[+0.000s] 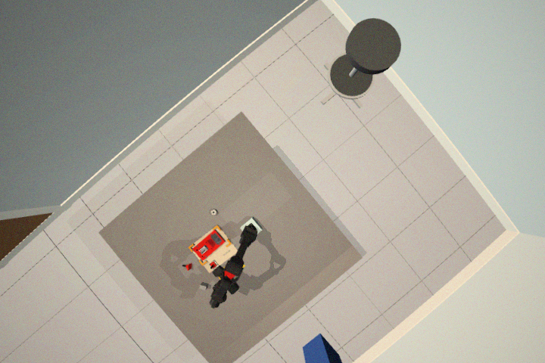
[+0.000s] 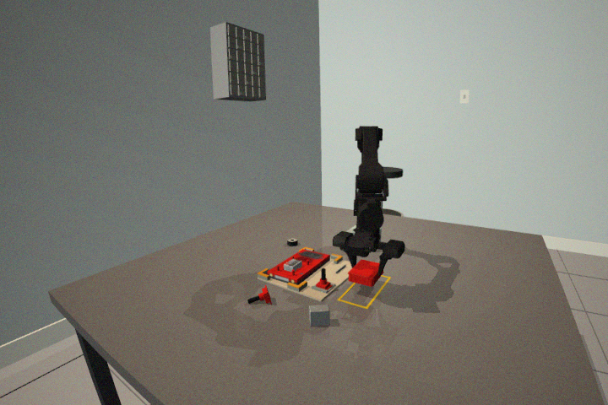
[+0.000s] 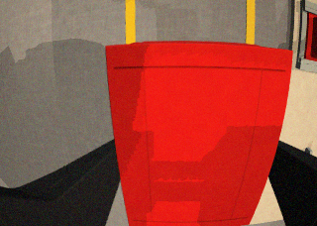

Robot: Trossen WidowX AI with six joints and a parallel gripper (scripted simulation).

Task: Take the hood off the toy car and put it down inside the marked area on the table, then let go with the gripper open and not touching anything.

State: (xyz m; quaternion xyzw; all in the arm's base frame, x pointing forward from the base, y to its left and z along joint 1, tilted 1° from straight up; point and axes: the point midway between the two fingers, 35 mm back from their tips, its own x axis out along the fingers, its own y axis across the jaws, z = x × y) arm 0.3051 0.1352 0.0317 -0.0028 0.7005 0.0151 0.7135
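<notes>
The red hood (image 1: pixel 228 274) (image 2: pixel 364 273) (image 3: pixel 198 117) is between the fingers of my gripper (image 2: pixel 366 270) (image 3: pixel 196 149), which is shut on it. In the exterior view the hood hangs above the back part of the marked area, a yellow outline (image 2: pixel 378 291) (image 3: pixel 130 15) on the table. The hood hides part of that outline. The toy car (image 1: pixel 213 243) (image 2: pixel 309 267) is a flat red body without its hood, with a grey block on its front part. It sits between orange corner pieces on a beige board (image 1: pixel 226 255) (image 2: pixel 314 292), left of the hood.
A red piece with a black handle (image 2: pixel 323 281) stands on the board's near corner. A similar red piece (image 1: pixel 188 266) (image 2: pixel 265 294) lies on the table left of it. A grey block (image 1: pixel 203 285) (image 2: pixel 319 315) stands in front of the board. A small wheel (image 1: pixel 213 210) (image 2: pixel 291 241) lies behind the car.
</notes>
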